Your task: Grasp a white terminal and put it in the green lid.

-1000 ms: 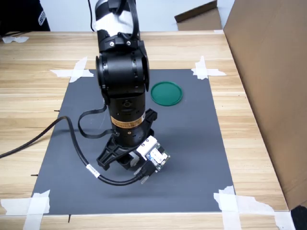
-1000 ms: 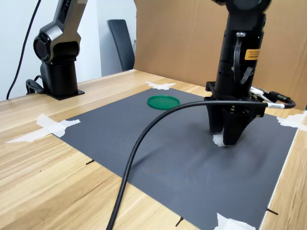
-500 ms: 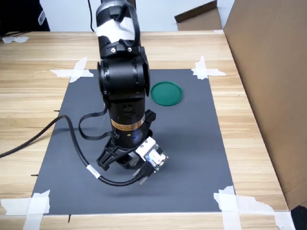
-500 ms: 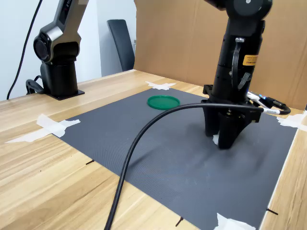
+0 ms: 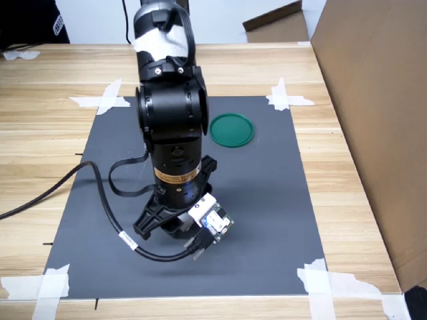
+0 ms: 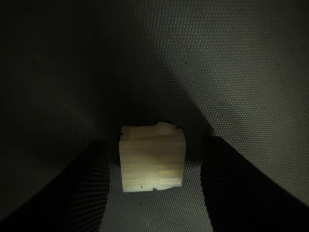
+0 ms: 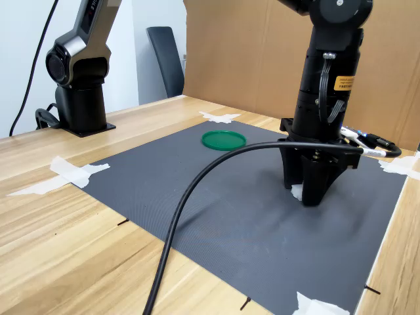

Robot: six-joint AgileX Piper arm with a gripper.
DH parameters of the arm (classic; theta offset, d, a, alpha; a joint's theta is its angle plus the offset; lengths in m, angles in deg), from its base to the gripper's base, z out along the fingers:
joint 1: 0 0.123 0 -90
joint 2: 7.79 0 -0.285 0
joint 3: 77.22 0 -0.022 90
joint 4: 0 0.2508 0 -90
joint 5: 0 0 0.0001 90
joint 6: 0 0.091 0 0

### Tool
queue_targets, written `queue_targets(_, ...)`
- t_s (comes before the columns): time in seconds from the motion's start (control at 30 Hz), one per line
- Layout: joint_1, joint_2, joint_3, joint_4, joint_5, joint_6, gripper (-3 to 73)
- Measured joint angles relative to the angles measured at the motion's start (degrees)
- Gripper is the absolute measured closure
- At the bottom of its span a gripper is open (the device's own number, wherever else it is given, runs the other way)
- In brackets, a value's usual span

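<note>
One white terminal sits on the dark mat between my gripper fingers in the wrist view; the jaws stand apart, a gap showing on each side of it. Farther off, toward the first exterior view's right, I see the green lid lying flat on the mat, well apart.
</note>
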Motion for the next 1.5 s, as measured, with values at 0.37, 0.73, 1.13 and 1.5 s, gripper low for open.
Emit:
queue_targets(0.37,0.00,0.00,0.00,0.18,0.56,1.83,21.2)
queue_targets(0.73,0.00,0.00,0.00,-0.06,1.07,3.87,43.1)
queue_targets(1.13,0.00,-4.14,0.00,1.50,3.12,3.65,43.1)
queue_targets(1.5,0.00,-16.83,0.20,4.31,5.10,2.99,43.1)
